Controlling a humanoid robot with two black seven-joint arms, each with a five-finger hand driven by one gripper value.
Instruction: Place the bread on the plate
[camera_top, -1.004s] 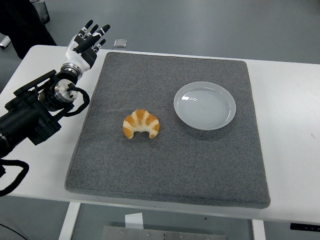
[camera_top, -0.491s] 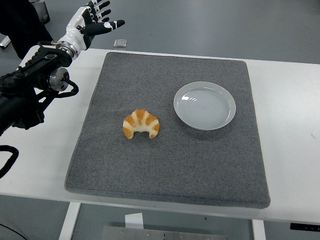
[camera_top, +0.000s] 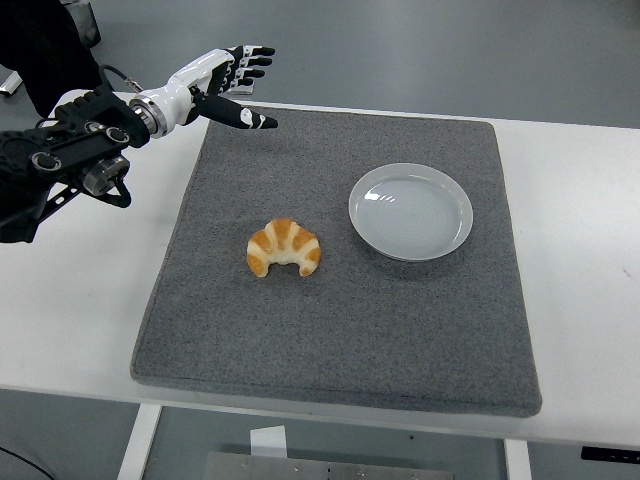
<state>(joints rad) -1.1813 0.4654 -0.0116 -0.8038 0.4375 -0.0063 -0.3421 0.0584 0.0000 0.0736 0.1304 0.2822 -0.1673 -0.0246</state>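
Golden croissant untouched, and your left hand only now turning toward it.

Over the last second your left hand has swung from pointing up at the mat's far-left corner to reaching level across it, fingers spread and holding nothing; you've begun the approach, but the hand is well apart from the bread, so the grasp is all ahead of you. The croissant lies where it was, left of centre on the grey felt-like mat, a curved, ridged crescent with browned bands, probably soft and flaky, so close gently. The plate sits near it to the right, round, glossy, pale and shallow-rimmed, with nothing on it. Your right arm is out of view.
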